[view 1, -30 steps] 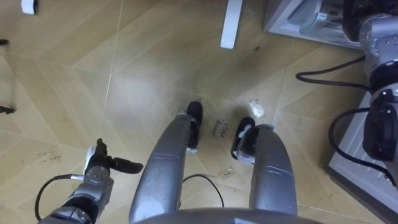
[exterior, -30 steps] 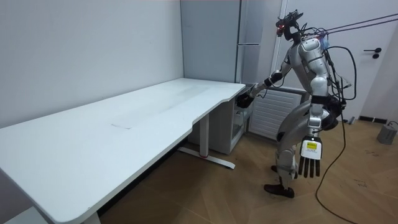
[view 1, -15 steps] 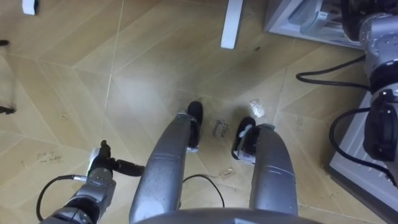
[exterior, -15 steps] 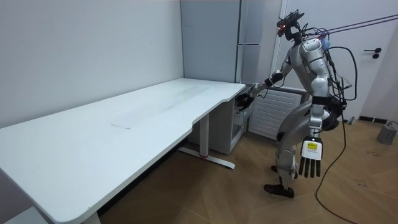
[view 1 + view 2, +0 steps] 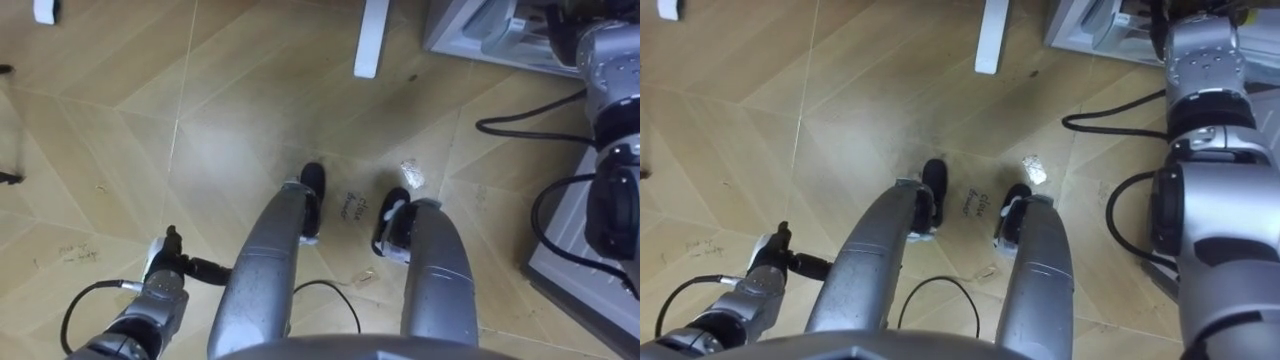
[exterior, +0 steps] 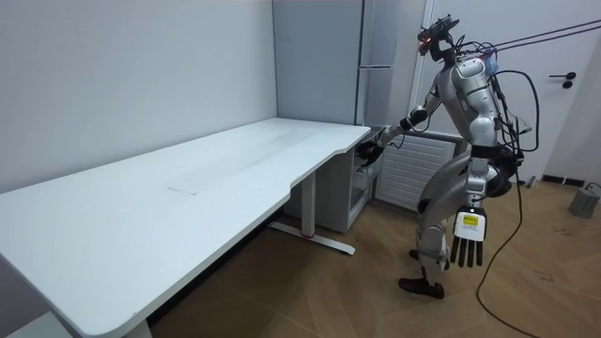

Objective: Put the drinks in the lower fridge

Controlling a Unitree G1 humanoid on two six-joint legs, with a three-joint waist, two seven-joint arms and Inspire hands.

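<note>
1. The robot is seen standing on a wooden parquet floor [image 5: 120,120] at the far end of one large white table [image 6: 188,188].
2. Beyond the table's far end, one tall grey cabinet [image 6: 376,94] and one white radiator [image 6: 404,174] are set against the wall. One low white fridge [image 6: 362,199] is placed just beside the table's end.
3. The right arm is stretched out toward the table's far corner. The right hand [image 6: 371,150] is held just above the low white fridge, and whether its fingers are curled cannot be told.
4. The left hand [image 6: 467,246] is hung at the robot's side, away from the table. Its fingers are straight and pointed down, and nothing is held in it.
5. One crumpled white scrap [image 5: 412,176] is seen on the floor, near the robot's right foot.
6. Where the drinks are cannot be told.
</note>
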